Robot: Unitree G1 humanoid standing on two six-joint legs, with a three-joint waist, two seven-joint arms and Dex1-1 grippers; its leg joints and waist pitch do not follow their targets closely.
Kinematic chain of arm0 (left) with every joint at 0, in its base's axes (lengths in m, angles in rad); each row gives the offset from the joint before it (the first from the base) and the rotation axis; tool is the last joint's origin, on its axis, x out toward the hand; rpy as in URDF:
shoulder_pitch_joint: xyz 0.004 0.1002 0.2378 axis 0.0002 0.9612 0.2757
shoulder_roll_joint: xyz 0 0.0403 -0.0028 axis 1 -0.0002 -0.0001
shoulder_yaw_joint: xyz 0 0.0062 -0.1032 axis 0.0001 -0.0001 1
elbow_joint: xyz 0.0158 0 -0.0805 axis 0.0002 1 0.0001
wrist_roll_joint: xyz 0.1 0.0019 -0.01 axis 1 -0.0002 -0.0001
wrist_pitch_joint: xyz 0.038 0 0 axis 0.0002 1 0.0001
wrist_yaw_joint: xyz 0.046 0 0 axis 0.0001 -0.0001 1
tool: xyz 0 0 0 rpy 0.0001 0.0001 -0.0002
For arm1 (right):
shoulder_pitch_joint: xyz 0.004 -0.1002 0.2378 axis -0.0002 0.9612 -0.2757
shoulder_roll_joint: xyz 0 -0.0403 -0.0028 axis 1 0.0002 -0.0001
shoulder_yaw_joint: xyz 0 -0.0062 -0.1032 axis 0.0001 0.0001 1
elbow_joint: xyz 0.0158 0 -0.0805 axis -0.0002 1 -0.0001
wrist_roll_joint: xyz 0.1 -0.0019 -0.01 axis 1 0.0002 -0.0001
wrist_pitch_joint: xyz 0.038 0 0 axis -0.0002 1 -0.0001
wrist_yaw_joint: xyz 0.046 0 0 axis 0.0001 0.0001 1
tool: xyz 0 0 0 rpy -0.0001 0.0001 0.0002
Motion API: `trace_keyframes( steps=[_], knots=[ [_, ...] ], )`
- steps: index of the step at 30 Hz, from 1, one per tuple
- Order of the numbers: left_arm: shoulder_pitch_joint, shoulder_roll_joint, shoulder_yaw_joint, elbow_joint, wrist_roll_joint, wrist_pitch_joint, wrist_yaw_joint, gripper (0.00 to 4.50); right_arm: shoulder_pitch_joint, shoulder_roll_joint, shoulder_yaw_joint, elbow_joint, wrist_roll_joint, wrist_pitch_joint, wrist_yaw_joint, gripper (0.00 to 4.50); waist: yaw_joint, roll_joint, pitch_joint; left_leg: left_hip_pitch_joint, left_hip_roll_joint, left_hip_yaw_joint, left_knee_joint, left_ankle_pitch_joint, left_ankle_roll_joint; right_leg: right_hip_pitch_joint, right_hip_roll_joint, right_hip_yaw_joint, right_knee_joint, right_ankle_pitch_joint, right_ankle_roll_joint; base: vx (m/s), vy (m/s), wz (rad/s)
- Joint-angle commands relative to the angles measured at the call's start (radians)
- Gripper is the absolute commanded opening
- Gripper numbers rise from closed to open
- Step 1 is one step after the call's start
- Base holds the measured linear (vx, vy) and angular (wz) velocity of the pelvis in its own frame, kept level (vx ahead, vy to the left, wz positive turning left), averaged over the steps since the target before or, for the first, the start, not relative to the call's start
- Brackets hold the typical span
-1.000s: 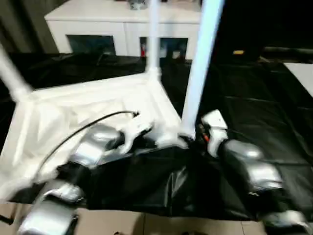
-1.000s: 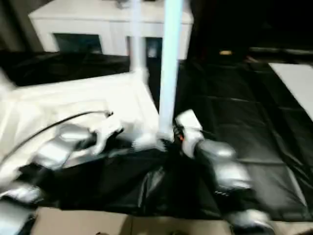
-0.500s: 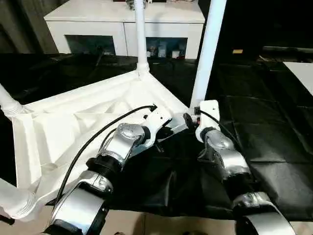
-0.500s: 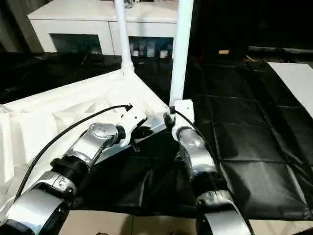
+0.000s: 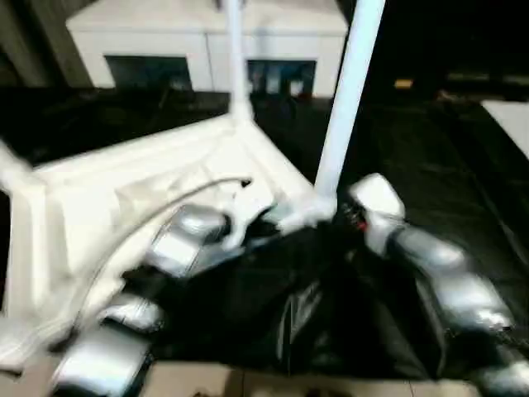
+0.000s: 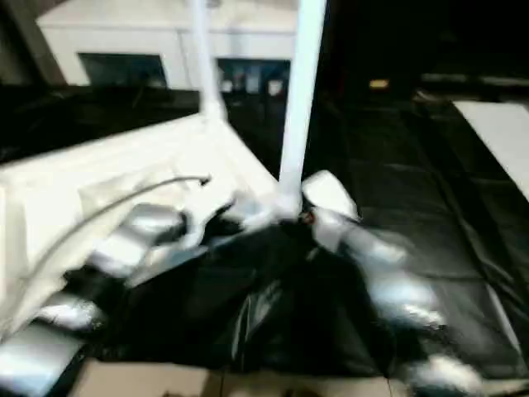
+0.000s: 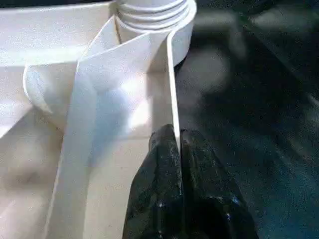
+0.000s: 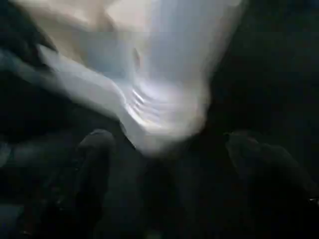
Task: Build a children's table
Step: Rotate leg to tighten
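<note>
The left tool (image 7: 178, 149) is seen clamped on the thin side wall of the tabletop (image 5: 132, 207), its two black fingers (image 7: 162, 164) pressed together over the rim just short of the near corner socket (image 7: 152, 15); the hold is judged to be a brace, so that the tabletop is kept from sliding while a leg is worked at that corner. The right tool (image 8: 169, 149) is seen with its fingers standing wide apart, one to each side of the foot of the near leg (image 5: 343, 107), and no grip on the leg can be made out. Outward from there, the tabletop is found lying underside up on the black sheet (image 5: 430, 165) spread over a work table, ribs showing. The near leg is set in its socket, long axis upright, pointing up out of the frame; a second leg (image 5: 235, 58) is stood the same way at the far corner, and a third leg (image 5: 16, 169) is made out at the left corner. Behind, a white cabinet (image 5: 165, 41) with glass-fronted compartments is seen.
</note>
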Motion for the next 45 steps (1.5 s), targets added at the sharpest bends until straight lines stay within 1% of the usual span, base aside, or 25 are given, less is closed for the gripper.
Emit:
trace_keyframes(
  steps=[1, 2, 4, 6, 7, 8, 10, 11, 12, 14, 15, 17, 19, 20, 23, 24, 27, 28, 32, 33, 37, 39, 42, 44, 45],
  knots=[
    [0.016, 0.001, -0.055, -0.004, 0.02, 0.015, -0.058, 0.0, -0.005, 0.007, 0.011, -0.047, 0.025, 0.001, 0.047, 3.93, 0.004, -0.004, -0.064, 0.015, 0.052, -0.021, -0.07, -0.296, 0.091, 0.052, -0.043, 0.038, -0.063, -0.218, -0.256, 0.0, 0.0, 0.0],
    [0.024, 0.016, -0.057, -0.018, 0.012, 0.01, -0.083, 0.0, 0.004, -0.007, 0.008, -0.058, 0.036, 0.006, 0.063, 3.93, 0.002, -0.001, -0.062, 0.016, 0.051, -0.023, -0.072, -0.32, 0.076, 0.05, -0.042, 0.037, -0.067, -0.264, -0.248, 0.0, 0.0, 0.0],
    [0.038, 0.047, -0.056, -0.047, 0.0, 0.006, -0.128, 0.0, 0.011, -0.019, 0.005, -0.073, 0.058, 0.016, 0.086, 3.93, 0.002, -0.003, -0.059, 0.023, 0.054, -0.024, -0.076, -0.355, 0.054, 0.045, -0.041, 0.038, -0.072, -0.325, -0.233, 0.0, 0.0, 0.0],
    [0.046, 0.073, -0.051, -0.069, -0.008, 0.007, -0.157, 0.0, 0.011, -0.022, 0.009, -0.082, 0.082, 0.024, 0.119, 3.93, 0.003, -0.003, -0.058, 0.024, 0.056, -0.026, -0.077, -0.369, 0.042, 0.043, -0.041, 0.04, -0.073, -0.343, -0.229, 0.0, 0.0, 0.0],
    [0.049, 0.081, -0.053, -0.079, -0.012, 0.012, -0.164, 0.0, 0.012, -0.023, 0.01, -0.086, 0.089, 0.03, 0.132, 3.93, 0.003, 0.0, -0.059, 0.023, 0.056, -0.027, -0.079, -0.372, 0.034, 0.044, -0.04, 0.039, -0.07, -0.339, -0.228, 0.0, 0.0, 0.0],
    [0.052, 0.088, -0.056, -0.088, -0.016, 0.02, -0.175, 0.0, 0.009, -0.018, 0.016, -0.085, 0.092, 0.03, 0.143, 3.93, 0.001, -0.003, -0.059, 0.025, 0.055, -0.027, -0.079, -0.384, 0.03, 0.041, -0.039, 0.039, -0.071, -0.341, -0.226, 0.0, 0.0, 0.0],
    [0.052, 0.088, -0.056, -0.088, -0.016, 0.02, -0.175, 0.0, 0.009, -0.018, 0.016, -0.085, 0.092, 0.03, 0.143, 3.93, 0.001, 0.0, -0.058, 0.025, 0.055, -0.028, -0.08, -0.393, 0.022, 0.04, -0.04, 0.039, -0.071, -0.349, -0.222, 0.0, 0.0, 0.0],
    [0.058, 0.097, -0.058, -0.107, -0.022, 0.033, -0.19, 0.0, -0.002, -0.002, 0.029, -0.072, 0.096, 0.03, 0.162, 3.93, 0.002, -0.004, -0.059, 0.026, 0.054, -0.027, -0.079, -0.393, 0.021, 0.04, -0.04, 0.04, -0.071, -0.351, -0.221, 0.0, 0.0, 0.0],
    [0.058, 0.097, -0.058, -0.107, -0.022, 0.033, -0.19, 0.0, -0.005, 0.0, 0.03, -0.067, 0.095, 0.029, 0.161, 3.93, 0.002, -0.003, -0.059, 0.025, 0.054, -0.028, -0.078, -0.39, 0.021, 0.04, -0.042, 0.041, -0.07, -0.35, -0.221, 0.0, 0.0, 0.0],
    [0.06, 0.098, -0.055, -0.114, -0.02, 0.038, -0.191, 0.0, -0.044, 0.036, 0.046, 0.002, 0.07, 0.015, 0.15, 3.93, 0.0, -0.005, -0.06, 0.022, 0.052, -0.028, -0.078, -0.377, 0.021, 0.04, -0.043, 0.04, -0.069, -0.359, -0.22, 0.0, 0.0, 0.0],
    [0.06, 0.098, -0.055, -0.114, -0.02, 0.039, -0.191, 0.0, -0.046, 0.037, 0.046, 0.004, 0.07, 0.014, 0.15, 3.93, -0.002, -0.004, -0.06, 0.021, 0.052, -0.029, -0.078, -0.376, 0.019, 0.041, -0.043, 0.039, -0.069, -0.36, -0.222, 0.0, 0.0, 0.0],
    [0.06, 0.098, -0.055, -0.115, -0.02, 0.039, -0.191, 0.0, -0.048, 0.038, 0.046, 0.007, 0.069, 0.014, 0.149, 3.93, 0.003, -0.003, -0.061, 0.026, 0.054, -0.026, -0.076, -0.361, 0.018, 0.039, -0.042, 0.042, -0.069, -0.337, -0.223, 0.0, 0.0, 0.0],
    [0.063, 0.1, -0.052, -0.124, -0.023, 0.045, -0.19, 0.0, -0.072, 0.054, 0.048, 0.043, 0.069, 0.012, 0.146, 3.65, 0.002, -0.008, -0.062, 0.023, 0.053, -0.026, -0.076, -0.347, 0.022, 0.041, -0.041, 0.041, -0.065, -0.314, -0.23, 0.0, 0.0, 0.0],
    [0.065, 0.102, -0.052, -0.13, -0.025, 0.05, -0.19, 0.0, -0.084, 0.062, 0.045, 0.058, 0.077, 0.015, 0.146, 3.57, 0.003, -0.006, -0.064, 0.022, 0.052, -0.026, -0.075, -0.329, 0.027, 0.044, -0.042, 0.04, -0.061, -0.292, -0.239, 0.0, 0.0, 0.0],
    [0.067, 0.105, -0.053, -0.137, -0.028, 0.057, -0.188, 0.0, -0.095, 0.069, 0.049, 0.075, 0.085, 0.019, 0.162, 3.2, 0.005, -0.007, -0.064, 0.022, 0.052, -0.023, -0.073, -0.311, 0.036, 0.045, -0.041, 0.041, -0.059, -0.267, -0.245, 0.0, 0.0, 0.0],
    [0.067, 0.106, -0.053, -0.138, -0.028, 0.059, -0.188, 0.0, -0.096, 0.068, 0.054, 0.079, 0.085, 0.019, 0.172, 3.2, 0.005, -0.006, -0.065, 0.021, 0.052, -0.024, -0.073, -0.302, 0.04, 0.047, -0.041, 0.041, -0.057, -0.26, -0.248, 0.0, 0.0, 0.0],
    [0.069, 0.107, -0.052, -0.14, -0.027, 0.063, -0.187, 0.0, -0.096, 0.069, 0.055, 0.087, 0.082, 0.016, 0.184, 2.88, 0.005, -0.006, -0.064, 0.021, 0.052, -0.023, -0.072, -0.303, 0.041, 0.048, -0.041, 0.04, -0.058, -0.267, -0.249, 0.0, 0.0, 0.0],
    [0.069, 0.108, -0.052, -0.142, -0.027, 0.064, -0.187, 0.0, -0.095, 0.068, 0.057, 0.088, 0.081, 0.015, 0.189, 2.77, 0.006, -0.005, -0.064, 0.021, 0.052, -0.023, -0.072, -0.305, 0.04, 0.047, -0.042, 0.041, -0.059, -0.275, -0.246, 0.0, 0.0, 0.0],
    [0.069, 0.11, -0.053, -0.14, -0.026, 0.066, -0.185, 0.0, -0.086, 0.058, 0.062, 0.085, 0.081, 0.011, 0.212, 2.45, 0.006, -0.006, -0.065, 0.021, 0.052, -0.024, -0.072, -0.302, 0.038, 0.048, -0.041, 0.04, -0.058, -0.271, -0.244, 0.0, 0.0, 0.0],
    [0.069, 0.111, -0.055, -0.141, -0.027, 0.069, -0.186, 0.0, -0.084, 0.053, 0.064, 0.081, 0.084, 0.015, 0.223, 2.45, 0.006, -0.004, -0.065, 0.022, 0.051, -0.024, -0.071, -0.3, 0.039, 0.049, -0.041, 0.04, -0.058, -0.268, -0.245, 0.0, 0.0, 0.0],
    [0.069, 0.111, -0.058, -0.141, -0.028, 0.072, -0.184, 0.0, -0.081, 0.044, 0.068, 0.081, 0.088, 0.021, 0.24, 2.21, 0.006, -0.005, -0.066, 0.021, 0.051, -0.023, -0.07, -0.289, 0.045, 0.051, -0.04, 0.04, -0.056, -0.251, -0.252, 0.0, 0.0, 0.0],
    [0.067, 0.104, -0.059, -0.136, -0.027, 0.072, -0.177, 0.0, -0.087, 0.058, 0.065, 0.104, 0.075, 0.021, 0.212, 2.15, 0.006, -0.004, -0.066, 0.021, 0.051, -0.023, -0.07, -0.286, 0.046, 0.05, -0.041, 0.04, -0.056, -0.251, -0.253, 0.0, 0.0, 0.0],
    [0.053, 0.065, -0.04, -0.11, -0.019, 0.079, -0.1, 0.0, -0.109, 0.114, 0.052, 0.167, 0.033, 0.035, 0.086, 2.11, 0.002, -0.005, -0.062, 0.022, 0.05, -0.024, -0.072, -0.316, 0.034, 0.047, -0.039, 0.038, -0.06, -0.293, -0.247, 0.0, 0.0, 0.0],
    [0.04, 0.032, -0.026, -0.086, -0.014, 0.086, -0.036, 0.0, -0.121, 0.161, 0.037, 0.206, 0.017, 0.052, -0.009, 2.08, -0.004, -0.008, -0.059, 0.025, 0.047, -0.027, -0.073, -0.368, 0.009, 0.043, -0.04, 0.036, -0.069, -0.388, -0.219, 0.0, 0.0, 0.0],
    [0.034, 0.016, -0.018, -0.073, -0.012, 0.09, -0.008, 0.0, -0.125, 0.18, 0.032, 0.22, 0.012, 0.056, -0.046, 2.08, -0.007, -0.009, -0.058, 0.025, 0.047, -0.027, -0.073, -0.38, 0.002, 0.042, -0.041, 0.035, -0.071, -0.414, -0.211, 0.0, 0.0, 0.0]
  ],
)
